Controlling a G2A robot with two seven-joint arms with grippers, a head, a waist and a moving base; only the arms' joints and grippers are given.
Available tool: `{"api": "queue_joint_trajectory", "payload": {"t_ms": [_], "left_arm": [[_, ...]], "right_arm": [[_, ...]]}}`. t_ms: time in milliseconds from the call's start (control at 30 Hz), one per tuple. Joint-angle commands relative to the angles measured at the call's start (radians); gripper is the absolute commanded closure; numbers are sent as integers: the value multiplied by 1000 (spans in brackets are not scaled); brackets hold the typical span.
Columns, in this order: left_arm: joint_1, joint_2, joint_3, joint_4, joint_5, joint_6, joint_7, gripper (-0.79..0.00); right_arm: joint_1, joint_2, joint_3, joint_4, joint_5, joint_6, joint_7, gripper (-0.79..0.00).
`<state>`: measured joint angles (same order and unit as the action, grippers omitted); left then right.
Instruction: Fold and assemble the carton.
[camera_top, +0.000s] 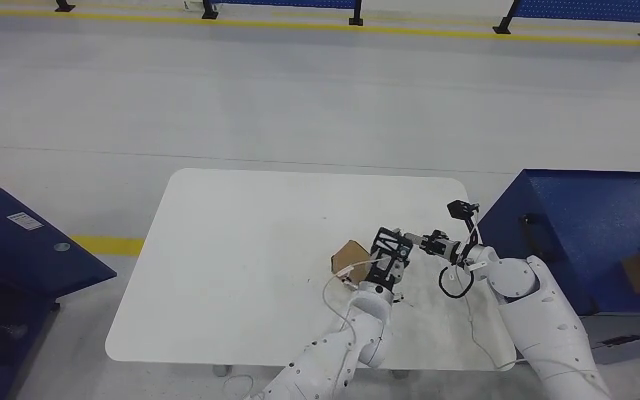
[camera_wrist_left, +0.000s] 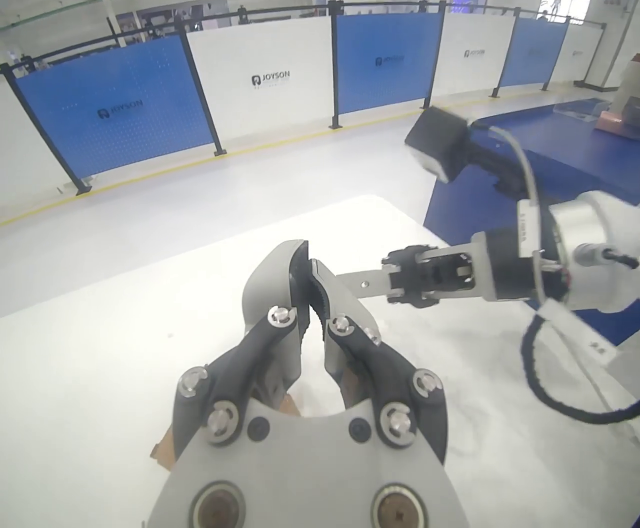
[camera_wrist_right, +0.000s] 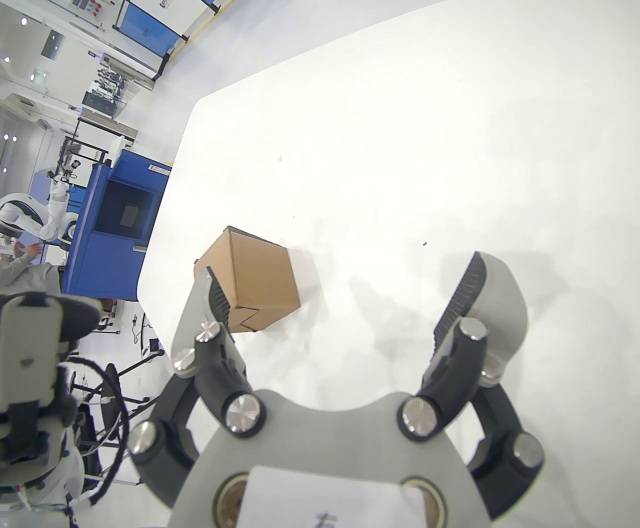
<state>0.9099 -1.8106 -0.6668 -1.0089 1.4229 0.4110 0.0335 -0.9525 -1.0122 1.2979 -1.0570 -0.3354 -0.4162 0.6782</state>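
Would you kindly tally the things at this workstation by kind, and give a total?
Carton: 1
Table: 1
End effectors: 2, the left end effector and the right end effector
Blue bins: 2
Total: 6

A white surface (camera_top: 240, 270) stands between a blue box (camera_top: 585, 225) and a second blue box (camera_top: 35, 265), possibly open bins. A yellow floor line (camera_top: 300, 25) runs beyond.
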Motion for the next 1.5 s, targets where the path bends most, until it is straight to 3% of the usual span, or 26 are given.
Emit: {"api": "queue_joint_trajectory", "payload": {"t_ms": [0, 467, 800, 1033, 1267, 1467], "left_arm": [[3, 5, -18, 7, 15, -3, -33, 0], [106, 52, -139, -45, 58, -98, -103, 0], [79, 41, -158, 21, 27, -114, -126, 0], [90, 34, -154, -20, 47, -88, -81, 0], [57, 23, -166, 42, 14, -104, -111, 0], [74, 17, -156, -10, 38, -74, -47, 0]], "right_arm": [[0, 0, 0, 0, 0, 0, 0, -785], [0, 0, 0, 0, 0, 0, 0, -785], [0, 0, 0, 0, 0, 0, 0, -785], [0, 0, 0, 0, 0, 0, 0, -785], [0, 0, 0, 0, 0, 0, 0, -785], [0, 0, 0, 0, 0, 0, 0, -785]]}}
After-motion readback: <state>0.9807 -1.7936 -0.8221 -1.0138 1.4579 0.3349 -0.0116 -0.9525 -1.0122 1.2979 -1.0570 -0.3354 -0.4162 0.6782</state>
